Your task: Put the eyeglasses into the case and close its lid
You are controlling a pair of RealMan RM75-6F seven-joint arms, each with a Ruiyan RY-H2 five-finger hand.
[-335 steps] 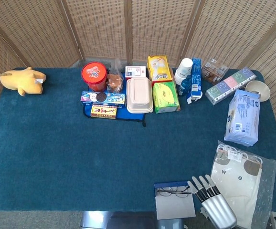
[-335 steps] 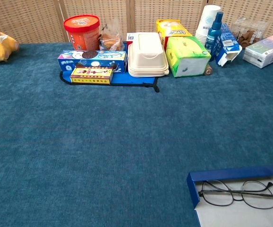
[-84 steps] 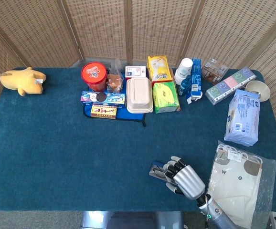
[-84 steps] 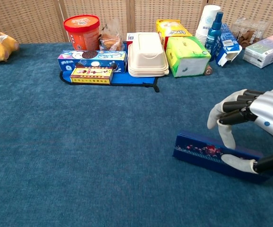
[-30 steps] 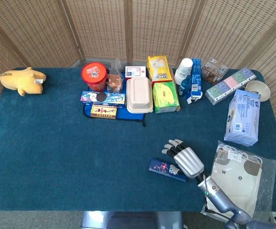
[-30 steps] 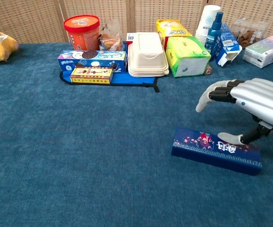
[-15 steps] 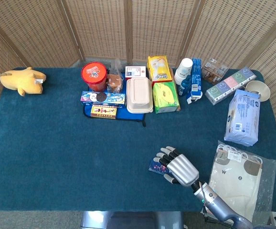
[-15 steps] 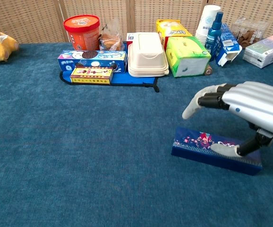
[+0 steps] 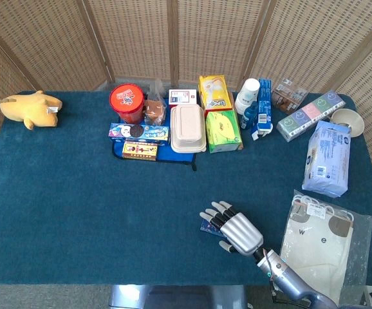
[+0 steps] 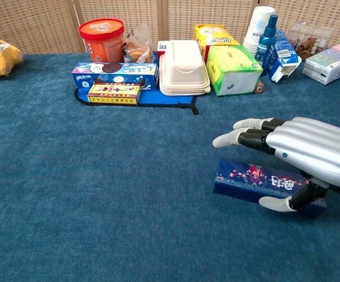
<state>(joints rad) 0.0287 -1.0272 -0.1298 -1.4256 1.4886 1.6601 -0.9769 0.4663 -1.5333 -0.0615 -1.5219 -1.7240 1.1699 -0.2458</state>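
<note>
The right hand (image 10: 287, 155) hovers flat and open-fingered over the closed blue case (image 10: 258, 183), which lies on the table (image 10: 99, 194) in front of the green tissue box (image 10: 233, 69). A careless press could skid the case. Its lid print is unreadable.

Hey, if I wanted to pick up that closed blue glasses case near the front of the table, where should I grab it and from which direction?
Take the glasses case across its narrow width, near the middle of its length, coming down from above. It lies flat on the table as a long, low box, so its long side faces are probably the easiest opposing surfaces to pinch. The right hand hovers over its right part, thumb low at the near face.
</note>
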